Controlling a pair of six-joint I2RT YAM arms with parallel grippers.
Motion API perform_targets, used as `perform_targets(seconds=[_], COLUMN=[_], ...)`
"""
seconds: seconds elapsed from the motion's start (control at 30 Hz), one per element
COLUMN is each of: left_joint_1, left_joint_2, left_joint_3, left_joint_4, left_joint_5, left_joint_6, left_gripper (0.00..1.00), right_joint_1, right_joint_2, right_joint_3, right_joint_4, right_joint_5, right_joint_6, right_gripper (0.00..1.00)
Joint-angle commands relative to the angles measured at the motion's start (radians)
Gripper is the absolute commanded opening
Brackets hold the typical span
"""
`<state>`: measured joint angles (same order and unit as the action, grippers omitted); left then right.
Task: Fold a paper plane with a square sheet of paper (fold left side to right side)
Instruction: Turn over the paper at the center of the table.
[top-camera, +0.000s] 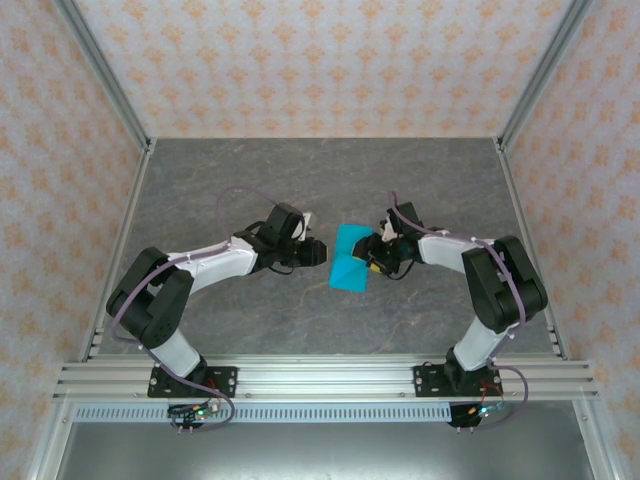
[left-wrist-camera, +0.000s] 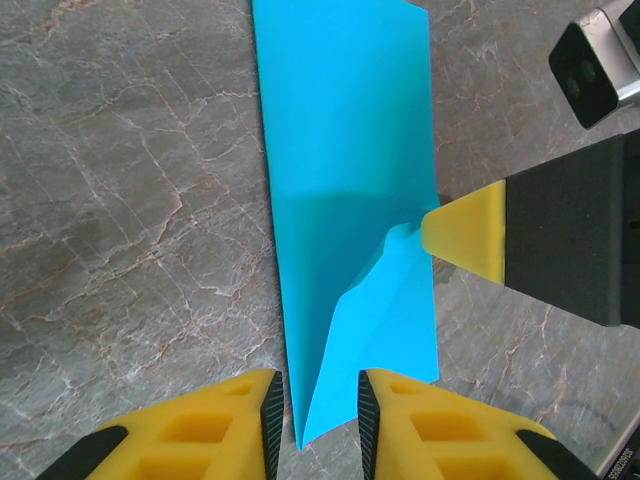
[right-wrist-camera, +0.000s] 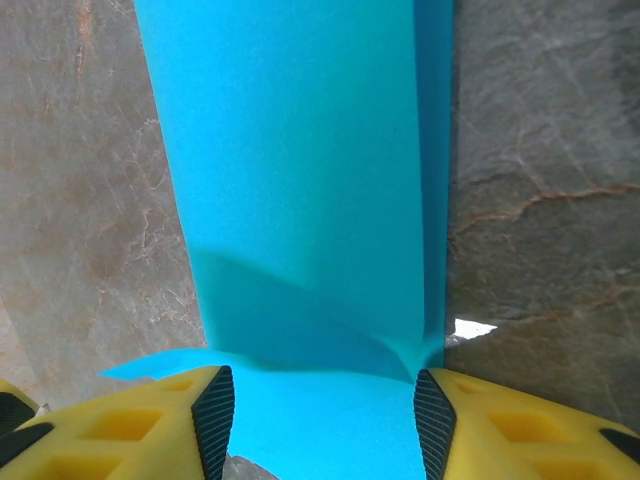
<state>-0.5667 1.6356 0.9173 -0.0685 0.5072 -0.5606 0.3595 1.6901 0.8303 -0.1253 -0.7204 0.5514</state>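
Note:
The square sheet of paper (top-camera: 348, 262) is bright cyan and lies folded into a long strip on the grey marbled table, between the two grippers. In the left wrist view the sheet of paper (left-wrist-camera: 340, 130) runs away from me, with a loose flap lifted near its right edge. My left gripper (left-wrist-camera: 315, 425) stands open, the strip's pointed near corner lying below its pads without being pinched. My right gripper (right-wrist-camera: 323, 425) is partly open over the paper (right-wrist-camera: 300, 150). One of its yellow fingertips (left-wrist-camera: 465, 235) touches the strip's right edge where the flap buckles. In the top view the left gripper (top-camera: 318, 252) and right gripper (top-camera: 373, 262) flank the paper.
The right arm's black wrist and camera (left-wrist-camera: 595, 55) hang close over the paper's right side. Aluminium frame posts (top-camera: 110, 90) and patterned walls enclose the table (top-camera: 320, 180). A rail (top-camera: 320, 375) with both arm bases runs along the near edge.

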Motion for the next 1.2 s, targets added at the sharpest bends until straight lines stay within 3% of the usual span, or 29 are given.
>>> perform_targets(seconds=[0.0, 0.63, 1.17], left_joint_1=[0.010, 0.010, 0.011], left_joint_2=[-0.027, -0.071, -0.109], left_joint_3=[0.006, -0.008, -0.011], left_joint_4=[0.015, -0.001, -0.018], left_joint_5=[-0.032, -0.064, -0.088], left_joint_6=[-0.010, -0.003, -0.007], left_gripper=[0.28, 0.29, 0.35], right_joint_1=[0.003, 0.010, 0.048], right_joint_2=[0.024, 0.020, 0.036], right_joint_3=[0.008, 0.021, 0.038], right_joint_4=[0.065, 0.209, 0.178], right_joint_5=[-0.013, -0.093, -0.087], right_joint_6=[0.031, 0.076, 0.033], right_gripper=[0.54, 0.54, 0.53])
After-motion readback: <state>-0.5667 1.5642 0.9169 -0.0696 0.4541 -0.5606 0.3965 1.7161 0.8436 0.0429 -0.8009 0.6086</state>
